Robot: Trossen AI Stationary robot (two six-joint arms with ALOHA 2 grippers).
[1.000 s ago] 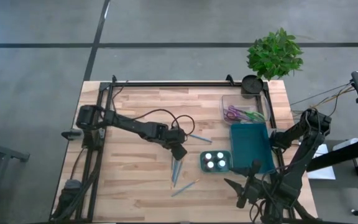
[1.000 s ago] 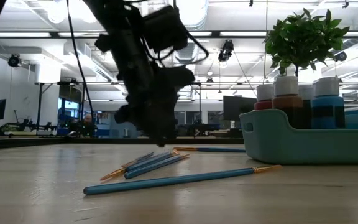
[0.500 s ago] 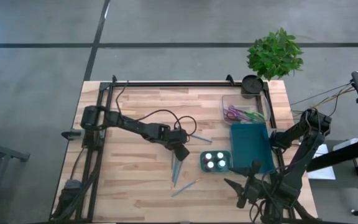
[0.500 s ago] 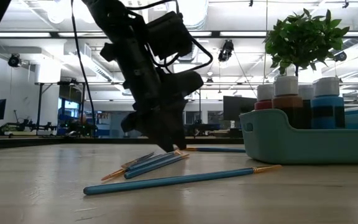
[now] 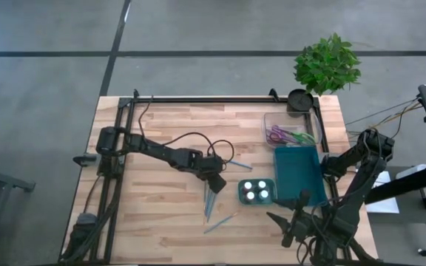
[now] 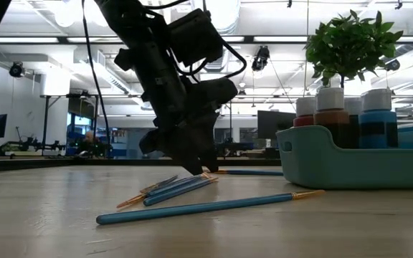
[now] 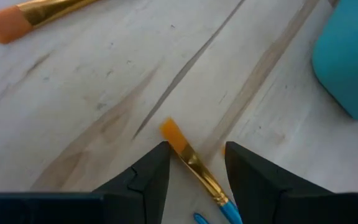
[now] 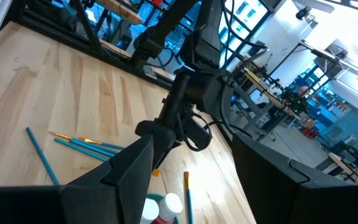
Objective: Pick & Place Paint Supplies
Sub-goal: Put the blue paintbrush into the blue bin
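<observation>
Nearest in the low view, a long blue-handled paintbrush with an orange tip (image 6: 199,207) lies alone on the pale wooden table (image 5: 154,214). Just behind it a small cluster of thin blue-handled paintbrushes (image 6: 171,189) lies fanned together. To the side stands a small square teal plastic palette tray (image 6: 350,161) holding upright paint tubes with white caps (image 6: 376,118).

The left gripper (image 7: 196,167) is lowered over the far end of the cluster, near the middle of the table (image 5: 214,180). Its two dark fingers (image 7: 148,177) stand apart, one on each side of the orange bristle tip and gold ferrule of one brush (image 7: 188,158), which lies on the wood between them; the fingers are open around it and have not closed on it. Another orange-tipped brush (image 7: 33,15) lies farther off, past the gripper.

The right gripper (image 8: 191,180) waits at the near right edge of the table (image 5: 296,222), beside a dark teal rectangular tray (image 5: 299,174), its fingers spread wide and holding nothing.

At the table's far right corner stand a clear plastic container with purple items (image 5: 287,135) and a green potted plant (image 5: 327,63).
</observation>
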